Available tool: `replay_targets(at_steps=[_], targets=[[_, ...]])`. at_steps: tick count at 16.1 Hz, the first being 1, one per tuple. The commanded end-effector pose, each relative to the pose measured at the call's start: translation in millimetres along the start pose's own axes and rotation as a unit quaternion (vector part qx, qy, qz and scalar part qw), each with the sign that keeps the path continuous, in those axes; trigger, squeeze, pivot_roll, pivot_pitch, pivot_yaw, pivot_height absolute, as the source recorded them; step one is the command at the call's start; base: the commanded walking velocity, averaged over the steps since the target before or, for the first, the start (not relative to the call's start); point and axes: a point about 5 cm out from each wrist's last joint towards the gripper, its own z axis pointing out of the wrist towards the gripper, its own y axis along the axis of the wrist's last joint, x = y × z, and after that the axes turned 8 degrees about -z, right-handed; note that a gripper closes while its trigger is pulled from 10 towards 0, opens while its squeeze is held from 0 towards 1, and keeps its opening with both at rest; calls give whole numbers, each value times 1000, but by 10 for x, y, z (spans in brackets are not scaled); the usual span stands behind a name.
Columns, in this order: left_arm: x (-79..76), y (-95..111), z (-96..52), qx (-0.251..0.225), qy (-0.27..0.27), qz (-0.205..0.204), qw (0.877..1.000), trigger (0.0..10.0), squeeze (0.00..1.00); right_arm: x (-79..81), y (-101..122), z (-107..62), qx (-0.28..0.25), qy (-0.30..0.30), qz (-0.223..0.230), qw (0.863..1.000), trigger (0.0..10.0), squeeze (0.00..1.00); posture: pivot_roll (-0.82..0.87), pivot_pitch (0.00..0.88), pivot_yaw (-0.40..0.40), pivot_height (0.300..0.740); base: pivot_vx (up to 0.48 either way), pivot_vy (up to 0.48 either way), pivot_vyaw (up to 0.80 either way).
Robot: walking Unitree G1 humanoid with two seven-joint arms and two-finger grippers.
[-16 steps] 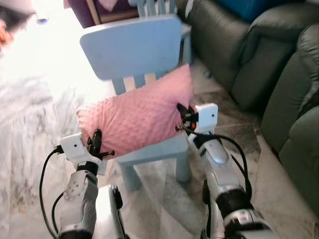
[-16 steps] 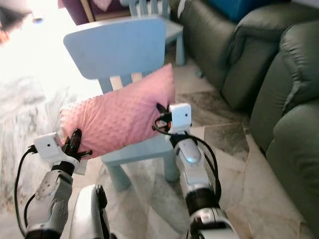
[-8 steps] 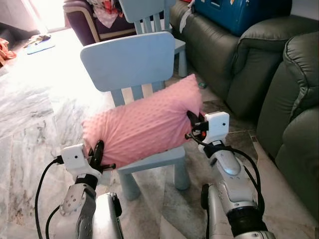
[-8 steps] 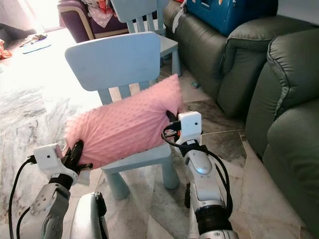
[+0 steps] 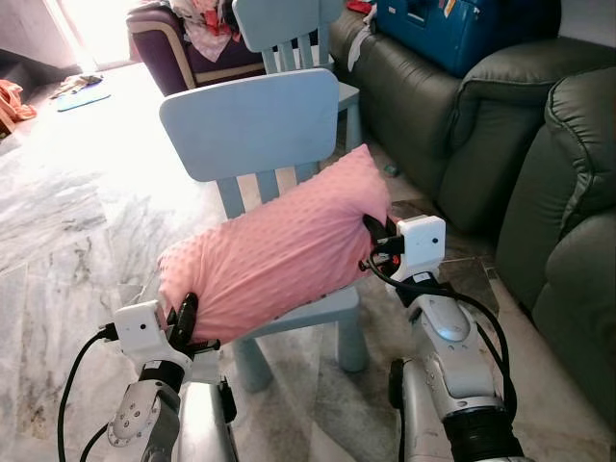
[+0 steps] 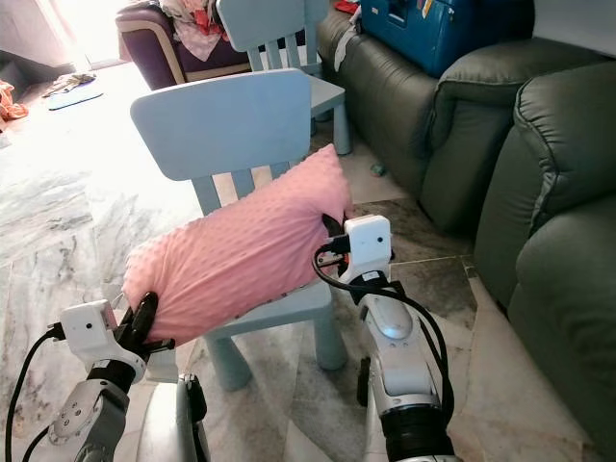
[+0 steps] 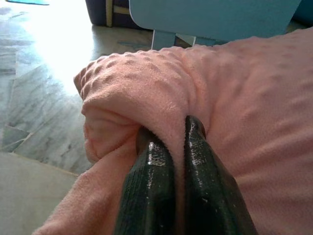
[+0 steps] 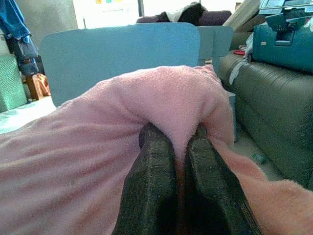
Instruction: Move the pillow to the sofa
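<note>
Above the seat of the light blue chair (image 5: 252,123), eye views: pink pillow (image 5: 274,250) tilted, right end higher, hiding most of the seat. Left gripper (image 5: 183,320) at its near-left corner, right gripper (image 5: 373,246) at its right end; fingers mostly buried in fabric. Green sofa (image 5: 539,144) at right, cut off.

Left wrist view: fingers (image 7: 151,181) pinch a pillow fold.

Right wrist view: fingers (image 8: 151,176) closed on a pillow fold.

Daylight glare washes out the marble floor (image 5: 67,144) at upper left; otherwise sharp.
</note>
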Motion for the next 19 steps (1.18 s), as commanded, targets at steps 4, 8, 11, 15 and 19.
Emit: replay_targets(at_steps=[4, 8, 11, 15, 19], targets=[[0, 41, -2, -11, 13, -19, 1000, 0, 0, -15, 189, 68, -28, 22, -8, 999, 0, 0, -180, 0, 63, 481, 0, 0, 0], [-17, 20, 16, -14, 19, -30, 999, 0, 0, -38, 202, 68, -23, 33, -9, 999, 0, 0, -187, 0, 33, 481, 0, 0, 0], [-29, 9, 29, -18, 24, -41, 999, 0, 0, -26, 222, 81, -23, 48, -14, 999, 0, 0, -189, 0, 17, 481, 0, 0, 0], [-41, -4, 27, -20, 26, -46, 998, 0, 0, -39, 227, 81, -20, 50, -9, 998, 0, 0, -191, 0, 13, 485, 0, 0, 0], [-39, -8, 31, -17, 22, -46, 999, 0, 0, -44, 228, 74, -19, 48, -5, 999, 0, 0, -195, 0, 18, 529, 0, 0, 0]])
